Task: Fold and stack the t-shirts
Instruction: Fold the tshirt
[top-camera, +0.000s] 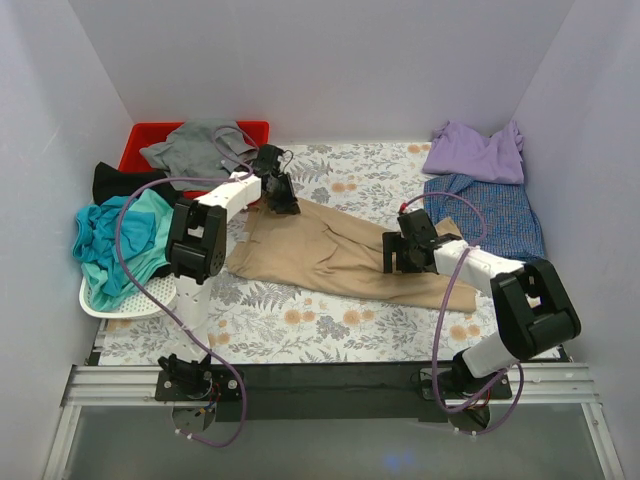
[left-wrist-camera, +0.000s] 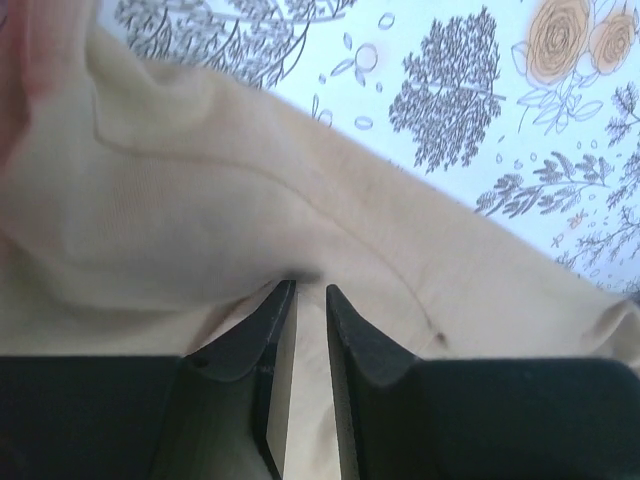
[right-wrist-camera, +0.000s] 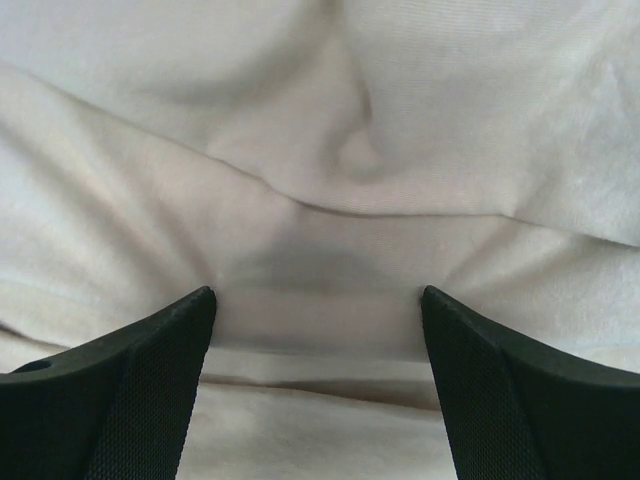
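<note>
- Looking down from above, we see the tan shirt (top-camera: 320, 255) lying crumpled across the middle of the table (top-camera: 330, 325). It runs from far left to near right.
- The left gripper (top-camera: 284, 205) sits at the shirt's far left corner, near the bin (top-camera: 150, 133).
- In the left wrist view, the left gripper (left-wrist-camera: 310, 288) has its jaws nearly together, only a thin slit between them. They pinch a raised fold of the tan shirt (left-wrist-camera: 200, 220) at their tips.
- The right gripper (top-camera: 395, 258) is low over the right part of the shirt.
- In the right wrist view, the right gripper (right-wrist-camera: 315, 292) has its jaws spread wide. Both tips are at the cloth, a wrinkled stretch of tan shirt (right-wrist-camera: 320, 200) lies between them, and nothing is clamped.
- The lavender shirt (top-camera: 475, 152) lies in the far right corner, and the checked shirt (top-camera: 495, 215) lies just in front of it.
- The grey shirt (top-camera: 195, 145) drapes over the bin, with the black shirt (top-camera: 120, 180) beside it.
- The teal shirt (top-camera: 120, 240) is heaped in the basket (top-camera: 130, 305) at the left edge.
</note>
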